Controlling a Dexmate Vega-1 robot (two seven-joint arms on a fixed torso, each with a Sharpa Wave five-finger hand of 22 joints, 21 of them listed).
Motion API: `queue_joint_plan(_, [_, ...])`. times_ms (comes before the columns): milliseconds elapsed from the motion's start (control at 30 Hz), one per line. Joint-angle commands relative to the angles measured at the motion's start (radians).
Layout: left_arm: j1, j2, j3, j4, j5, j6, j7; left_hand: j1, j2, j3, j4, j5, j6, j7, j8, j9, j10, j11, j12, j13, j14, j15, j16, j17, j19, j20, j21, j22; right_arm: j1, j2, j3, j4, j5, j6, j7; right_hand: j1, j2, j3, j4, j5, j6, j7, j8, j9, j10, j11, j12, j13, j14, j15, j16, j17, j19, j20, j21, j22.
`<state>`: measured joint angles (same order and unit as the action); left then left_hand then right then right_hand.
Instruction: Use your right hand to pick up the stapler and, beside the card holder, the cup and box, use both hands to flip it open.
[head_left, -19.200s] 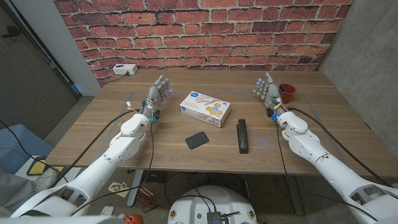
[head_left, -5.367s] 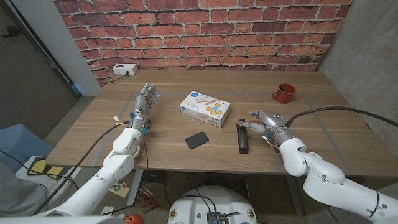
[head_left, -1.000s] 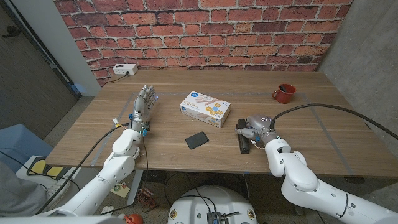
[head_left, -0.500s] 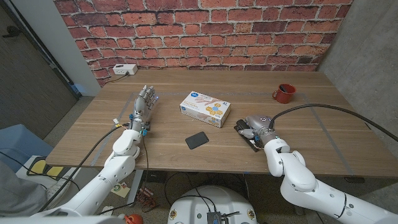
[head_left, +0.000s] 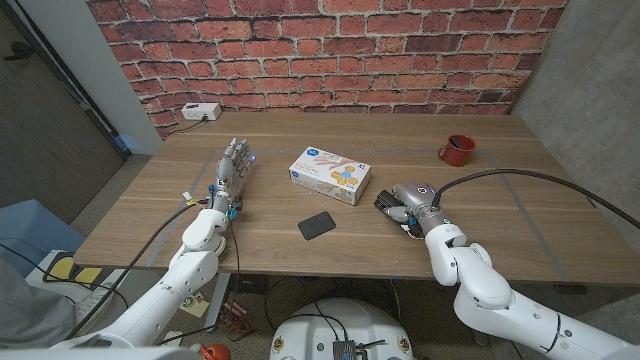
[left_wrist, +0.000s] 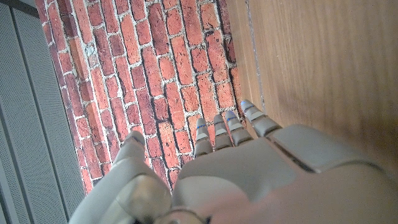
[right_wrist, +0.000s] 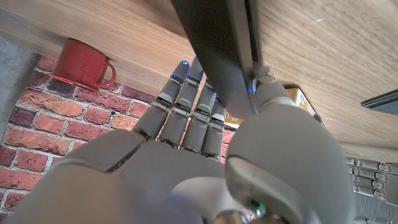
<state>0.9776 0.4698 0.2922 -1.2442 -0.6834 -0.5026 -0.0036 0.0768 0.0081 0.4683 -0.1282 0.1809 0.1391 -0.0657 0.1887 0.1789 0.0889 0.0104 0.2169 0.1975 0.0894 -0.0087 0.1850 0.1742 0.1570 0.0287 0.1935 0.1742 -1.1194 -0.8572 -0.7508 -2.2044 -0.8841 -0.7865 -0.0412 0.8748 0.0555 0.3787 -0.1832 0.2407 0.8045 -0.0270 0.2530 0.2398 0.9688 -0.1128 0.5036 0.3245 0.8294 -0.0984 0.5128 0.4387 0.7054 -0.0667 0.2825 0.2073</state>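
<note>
Where the right hand (head_left: 405, 201) curls over it on the wooden table (head_left: 300, 250), the stapler (head_left: 393, 207) lies with its long axis slanting across the tabletop, one end toward the glove box (head_left: 331, 174) and the other toward the table's near edge. In the head view only dark slivers of it show, at the fingertips on the box side and under the wrist on the near side, so which end is the front I cannot tell. The right wrist view gives more: the stapler (right_wrist: 217, 50) is a long, dark grey, smooth-sided bar with a narrow channel running down its length, and it reaches away from the palm past the fingers (right_wrist: 186, 106). The thumb sits against one side of the bar and the fingers lie along the other, so the right hand (right_wrist: 205, 155) grips the stapler between them. Whether the stapler is touching the table or lifted just off it cannot be read from either view.

The stapler sits just to the right of the glove box and near the black card holder (head_left: 318, 225), which lies flat between the box and the near edge. The red cup (head_left: 456, 150) stands well apart, farther back and to the right.

The left hand (head_left: 231, 165) stands on its edge at the left of the table, well apart from the box, fingers straight and together, holding nothing; the left wrist view shows the left hand (left_wrist: 249, 168) the same way, fingers extended toward the brick wall (left_wrist: 155, 81).
</note>
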Motion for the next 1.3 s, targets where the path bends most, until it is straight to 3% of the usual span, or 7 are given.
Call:
queue_joint_plan(33, [0.006,-0.009,-0.007,0.009,-0.019,-0.016,-0.017,-0.001,0.009,0.003,-0.004,-0.001,0.0,-0.006,-0.001,0.005,0.001,-0.004,-0.004,0.002,-0.003,0.0,-0.001,0.004,0.006,0.003,0.001,0.002,-0.007,-0.002,0.024,0.004,0.013,0.052,-0.016,0.123,0.114,0.021,0.009,0.002,0.037,-0.026,0.012,0.006,0.028,-0.047,0.01,0.003,0.013,-0.142,0.0,0.012,-0.018,-0.021,0.006,0.006])
queue_joint_plan(467, [0.0,-0.008,-0.004,0.003,-0.013,-0.011,-0.015,-0.001,0.009,0.003,-0.004,-0.002,0.002,-0.006,0.0,0.005,0.002,-0.004,-0.004,0.002,-0.002,-0.001,0.0,0.004,0.006,0.003,0.001,0.002,-0.008,0.007,0.033,0.008,-0.013,0.059,-0.011,0.14,0.138,0.037,0.029,-0.027,0.041,-0.049,0.006,0.011,0.01,-0.062,0.012,0.013,0.016,-0.141,-0.009,0.025,-0.062,-0.053,0.007,0.019])
queue_joint_plan(1000, [0.002,-0.003,0.0,-0.011,-0.006,0.001,-0.005,-0.001,0.009,0.003,-0.004,-0.002,0.004,-0.006,0.001,0.005,0.004,-0.002,-0.003,0.002,0.0,-0.001,0.001,0.004,0.007,0.003,0.001,0.002,-0.026,-0.005,0.065,-0.009,-0.023,0.055,-0.017,0.147,0.138,0.044,0.037,-0.045,0.048,-0.051,0.006,0.016,0.019,-0.067,0.022,0.025,0.023,-0.141,-0.01,0.039,-0.07,-0.055,0.019,0.028])
queue_joint_plan(1300, [0.015,0.009,-0.006,-0.033,-0.005,0.003,0.001,-0.001,0.009,0.002,-0.004,-0.002,0.003,-0.006,0.0,0.005,0.002,0.0,-0.004,0.002,-0.002,-0.001,0.0,0.004,0.013,0.01,0.003,0.002,-0.044,0.003,0.109,-0.023,0.021,0.073,-0.062,0.149,0.137,0.047,0.04,-0.05,0.052,-0.053,0.005,0.017,0.024,-0.07,0.026,0.03,0.029,-0.142,-0.01,0.044,-0.072,-0.055,0.024,0.029])
